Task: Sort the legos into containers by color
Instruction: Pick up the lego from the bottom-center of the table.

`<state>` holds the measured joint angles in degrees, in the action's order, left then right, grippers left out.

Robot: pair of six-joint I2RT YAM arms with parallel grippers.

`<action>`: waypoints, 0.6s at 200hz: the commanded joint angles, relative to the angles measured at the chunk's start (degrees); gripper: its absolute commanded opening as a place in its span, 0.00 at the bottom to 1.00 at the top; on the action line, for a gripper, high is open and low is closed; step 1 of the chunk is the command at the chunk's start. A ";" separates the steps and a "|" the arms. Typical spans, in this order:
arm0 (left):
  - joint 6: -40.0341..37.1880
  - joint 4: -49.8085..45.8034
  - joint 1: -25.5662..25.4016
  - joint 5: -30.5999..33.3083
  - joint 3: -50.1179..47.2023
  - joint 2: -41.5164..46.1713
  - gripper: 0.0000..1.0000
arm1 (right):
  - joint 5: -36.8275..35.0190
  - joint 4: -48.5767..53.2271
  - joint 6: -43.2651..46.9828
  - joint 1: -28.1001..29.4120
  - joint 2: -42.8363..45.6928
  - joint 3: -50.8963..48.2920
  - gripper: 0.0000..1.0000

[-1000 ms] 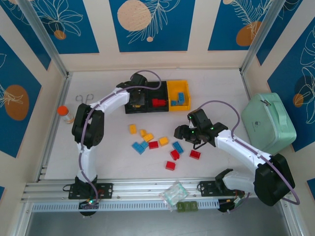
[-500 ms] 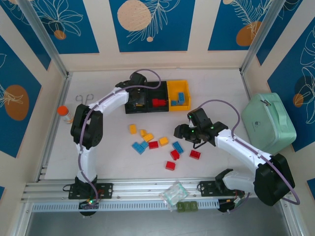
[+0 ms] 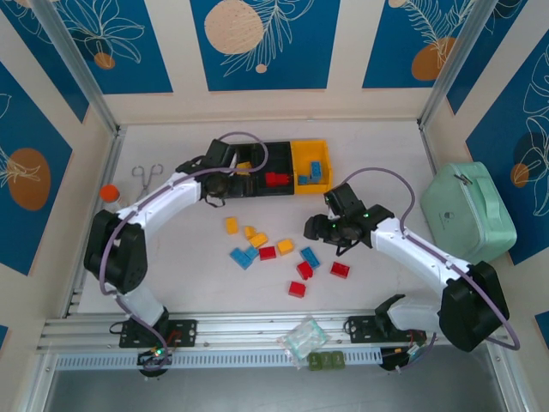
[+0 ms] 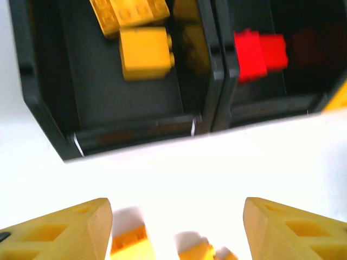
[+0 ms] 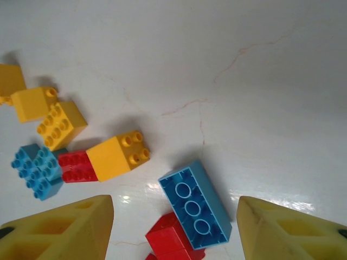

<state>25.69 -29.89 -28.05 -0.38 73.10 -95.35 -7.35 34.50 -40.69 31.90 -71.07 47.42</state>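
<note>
Left arm has swung back off the bins. Its left pincer point(image 3: 213, 187) hangs before them, and the right pincer point(image 3: 326, 230) is over about eleven loose legos point(image 3: 274, 253) on the desk point(image 3: 386, 154).

Left wrist: jaws wide, empty; yellow bricks point(image 4: 142, 49) in a black bin point(image 4: 130, 100), red brick point(image 4: 259, 50) in the next.

Right wrist: jaws wide, empty, above a blue brick point(image 5: 196, 205).

The white tabletop point(image 3: 386, 154) carries three joined containers point(image 3: 274, 194) at upper centre, two black and one yellow. Loose red, blue and yellow legos point(image 3: 268, 252) lie scattered mid-frame. A mint-green case point(image 3: 472, 215) sits at right, with scissors point(image 3: 147, 174) and an orange-capped bottle point(image 3: 109, 192) at upper left.
</note>
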 commanded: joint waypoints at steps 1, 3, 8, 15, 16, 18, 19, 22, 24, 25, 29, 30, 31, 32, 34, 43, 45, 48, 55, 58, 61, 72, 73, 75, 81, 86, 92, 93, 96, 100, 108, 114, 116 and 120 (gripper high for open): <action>1.96 3.21 -0.66 -9.29 -5.48 4.86 0.64 | -2.47 4.83 2.99 1.65 -2.12 2.19 0.62; 2.05 3.47 -0.68 -10.01 -6.10 5.23 0.64 | -2.55 4.86 3.05 1.78 -2.36 2.27 0.62; 2.30 4.20 -0.81 -11.73 -7.57 6.01 0.64 | -2.79 4.96 3.36 2.16 -2.90 2.33 0.62; 2.99 5.12 -1.01 -13.85 -9.51 7.15 0.64 | -2.90 4.90 3.61 2.71 -3.70 2.31 0.62; 3.11 5.29 -1.07 -14.12 -9.80 7.31 0.64 | -2.91 4.88 3.65 2.81 -3.76 2.32 0.62; 3.30 5.61 -1.09 -14.45 -10.32 7.64 0.64 | -2.97 4.88 3.67 2.97 -4.02 2.33 0.62; 3.44 5.80 -1.15 -14.77 -10.64 7.81 0.64 | -2.99 4.88 3.68 3.07 -4.09 2.28 0.62; 3.70 6.33 -1.35 -15.56 -11.56 8.25 0.64 | -3.20 4.80 3.75 3.39 -4.49 2.27 0.62; 3.87 6.64 -1.49 -16.02 -12.19 8.67 0.64 | -3.33 4.74 3.75 3.49 -4.73 2.18 0.62; 3.99 6.84 -1.53 -16.21 -12.45 8.86 0.64 | -3.35 4.72 3.76 3.55 -4.80 2.17 0.62; 4.38 7.43 -1.73 -16.89 -13.64 9.56 0.64 | -3.45 4.66 3.82 3.87 -5.29 2.22 0.62; 4.46 7.54 -1.87 -17.04 -13.93 9.74 0.64 | -3.50 4.63 3.84 3.92 -5.39 2.27 0.62; 4.59 7.64 -1.98 -17.16 -14.20 9.96 0.64 | -3.52 4.62 3.85 3.94 -5.48 2.30 0.62; 4.70 7.73 -2.08 -17.22 -14.34 10.16 0.64 | -3.58 4.62 3.85 3.99 -5.66 2.27 0.62; 4.82 7.96 -2.27 -17.42 -14.90 10.53 0.64 | -3.62 4.57 3.88 4.17 -5.95 2.25 0.62; 5.60 8.58 -3.09 -17.79 -17.10 12.16 0.64 | -3.97 4.44 4.06 4.79 -7.13 2.33 0.62; 5.84 8.70 -3.31 -17.74 -17.53 12.50 0.64 | -4.11 4.44 4.11 4.96 -7.41 2.41 0.62; 6.12 8.89 -3.71 -17.72 -18.26 13.12 0.64 | -4.22 4.43 4.16 5.13 -7.86 2.48 0.62; 6.85 9.43 -4.41 -17.78 -19.90 14.21 0.64 | -4.58 4.27 4.27 5.60 -8.97 2.76 0.62; 7.13 9.56 -4.67 -17.95 -20.52 14.69 0.64 | -4.67 4.15 4.36 5.87 -9.39 2.77 0.62; 7.22 9.60 -5.04 -18.06 -21.00 15.01 0.64 | -4.75 4.09 4.43 6.09 -9.87 2.91 0.62; 7.40 8.81 -6.12 -17.39 -22.30 16.37 0.64 | -5.10 3.92 4.63 6.78 -11.58 3.55 0.61; 7.42 8.63 -6.21 -17.25 -22.43 16.49 0.64 | -5.16 3.91 4.68 6.87 -11.70 3.60 0.61; 7.39 8.40 -6.38 -16.92 -22.68 16.64 0.64 | -5.20 3.91 4.73 6.97 -12.05 3.74 0.61; 7.56 7.92 -6.86 -16.01 -23.39 17.25 0.64 | -5.53 3.86 4.87 7.27 -13.01 4.11 0.61; 7.62 7.81 -7.19 -15.49 -24.02 17.60 0.64 | -5.85 3.82 4.95 7.52 -13.75 4.46 0.61; 7.94 7.84 -7.42 -15.35 -24.81 17.91 0.64 | -6.13 3.80 5.15 7.77 -14.63 4.83 0.61; 8.00 7.83 -7.48 -15.31 -24.96 17.96 0.64 | -6.11 3.77 5.17 7.80 -14.85 4.94 0.61; 8.20 7.93 -7.53 -15.30 -25.27 18.03 0.64 | -6.17 3.67 5.23 7.87 -15.29 5.15 0.61; 8.52 8.07 -7.59 -15.26 -25.76 18.16 0.65 | -6.25 3.60 5.31 7.96 -15.95 5.41 0.61; 9.02 8.33 -7.79 -15.42 -26.61 18.31 0.64 | -6.29 3.50 5.38 8.15 -17.11 5.89 0.61; 9.28 8.49 -7.89 -15.38 -27.09 18.44 0.64 | -6.27 3.47 5.32 8.26 -17.89 6.37 0.61; 9.33 8.52 -7.89 -15.31 -27.23 18.49 0.64 | -6.27 3.51 5.30 8.31 -18.14 6.55 0.61; 9.54 8.60 -8.03 -15.14 -27.49 18.45 0.64 | -6.27 3.55 5.34 8.43 -18.73 6.82 0.60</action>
<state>33.21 -22.11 -35.51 -15.14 47.75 -77.93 -12.45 37.28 -36.34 39.64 -87.20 51.79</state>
